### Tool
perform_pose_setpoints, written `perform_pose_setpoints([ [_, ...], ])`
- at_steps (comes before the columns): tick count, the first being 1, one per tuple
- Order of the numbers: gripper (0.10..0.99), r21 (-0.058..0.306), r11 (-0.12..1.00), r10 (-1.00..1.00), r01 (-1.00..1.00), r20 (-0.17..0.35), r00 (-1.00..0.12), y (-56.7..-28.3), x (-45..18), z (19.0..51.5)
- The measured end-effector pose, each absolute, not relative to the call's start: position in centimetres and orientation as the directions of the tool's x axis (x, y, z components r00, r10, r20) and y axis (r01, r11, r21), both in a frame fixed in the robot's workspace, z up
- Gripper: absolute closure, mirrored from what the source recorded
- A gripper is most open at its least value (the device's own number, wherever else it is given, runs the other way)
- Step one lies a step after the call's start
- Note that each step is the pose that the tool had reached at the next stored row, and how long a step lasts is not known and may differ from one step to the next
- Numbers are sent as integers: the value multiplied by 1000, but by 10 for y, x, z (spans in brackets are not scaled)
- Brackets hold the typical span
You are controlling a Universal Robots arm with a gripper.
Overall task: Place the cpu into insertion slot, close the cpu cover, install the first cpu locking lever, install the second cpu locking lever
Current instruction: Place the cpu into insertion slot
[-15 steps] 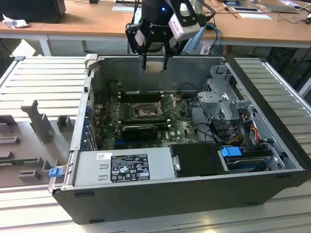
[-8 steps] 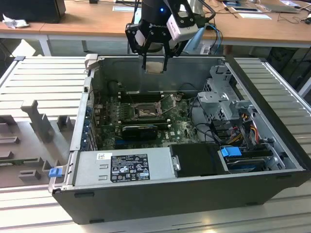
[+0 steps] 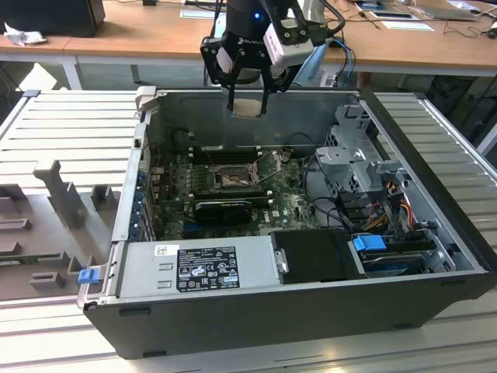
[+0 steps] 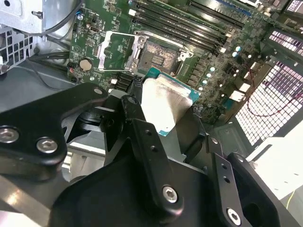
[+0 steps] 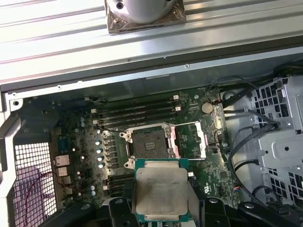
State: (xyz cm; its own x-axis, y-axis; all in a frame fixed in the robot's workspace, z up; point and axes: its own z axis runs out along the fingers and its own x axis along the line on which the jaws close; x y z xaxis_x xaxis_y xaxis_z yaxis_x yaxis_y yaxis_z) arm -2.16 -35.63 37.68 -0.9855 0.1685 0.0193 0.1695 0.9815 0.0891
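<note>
My gripper (image 3: 248,104) hangs above the motherboard in the open computer case (image 3: 132,225), shut on the cpu (image 3: 248,108), a flat square chip with a silver-grey top. In both wrist views the cpu (image 5: 162,189) (image 4: 165,101) sits between the black fingers (image 4: 142,137), well above the motherboard. Below it the insertion slot (image 5: 150,144) (image 4: 158,52) (image 3: 233,180) lies uncovered, its dull pin field showing. The cpu cover (image 5: 191,139) (image 4: 116,49), a silvery frame plate, is swung open and lies beside the slot.
Long black memory slots (image 5: 137,113) run along one side of the socket. A black expansion card (image 3: 224,208), the power supply (image 3: 198,268) and a drive cage with cables (image 3: 365,167) crowd the case. Grey fixtures (image 3: 62,194) stand on the exterior view's left.
</note>
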Motion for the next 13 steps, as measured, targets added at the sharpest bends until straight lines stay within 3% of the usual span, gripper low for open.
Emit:
perform_pose_setpoints([
  [13, 561, 89, 973, 213, 214, 19, -977, -356, -22, 377],
])
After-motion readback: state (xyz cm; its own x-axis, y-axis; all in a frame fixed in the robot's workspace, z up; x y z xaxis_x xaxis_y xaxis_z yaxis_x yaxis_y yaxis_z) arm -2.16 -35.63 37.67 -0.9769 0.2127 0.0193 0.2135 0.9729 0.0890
